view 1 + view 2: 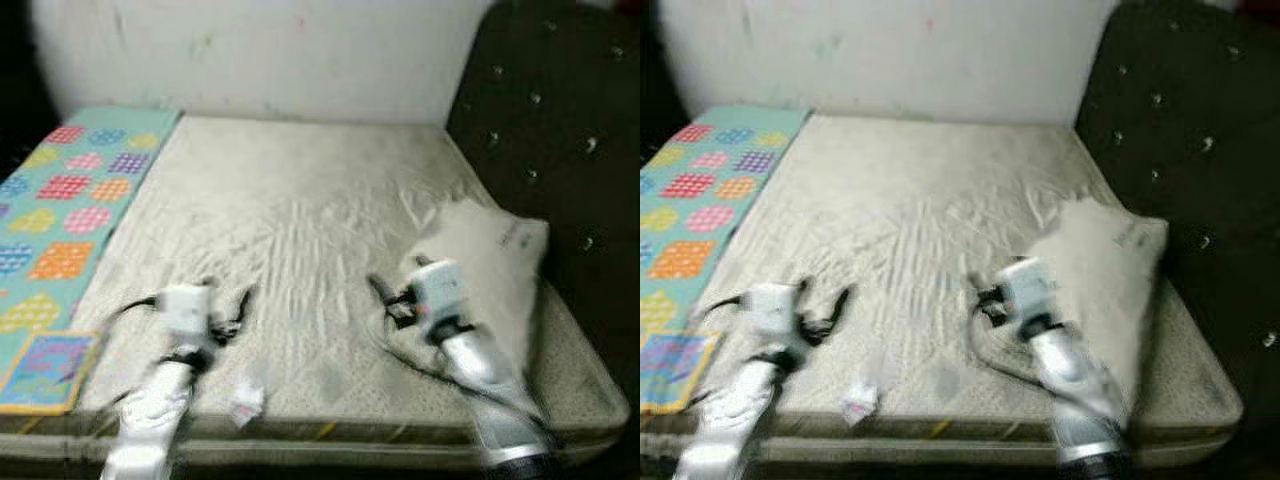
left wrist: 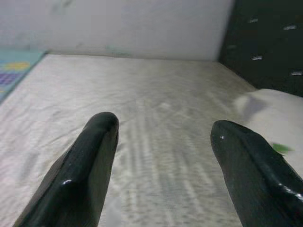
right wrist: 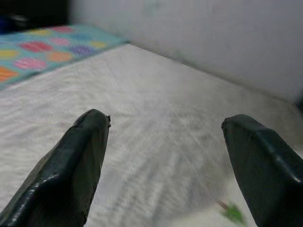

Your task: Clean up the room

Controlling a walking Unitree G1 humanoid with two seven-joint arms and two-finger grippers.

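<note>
Left wrist view: pillow (image 2: 274, 106) beyond gripper (image 2: 163, 127).

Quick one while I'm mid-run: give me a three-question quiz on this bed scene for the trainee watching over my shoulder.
1. True or false: the left gripper is shut on the pillow.
2. Which lies along the robot's left edge of the mattress? A) colourful patterned mat B) black blanket C) wooden board
3. What small item lies near the mattress's front edge, beside the left arm?

Key:
1. False: its fingers are spread, holding nothing.
2. A
3. A small white scrap; blur hides what it is.
</note>
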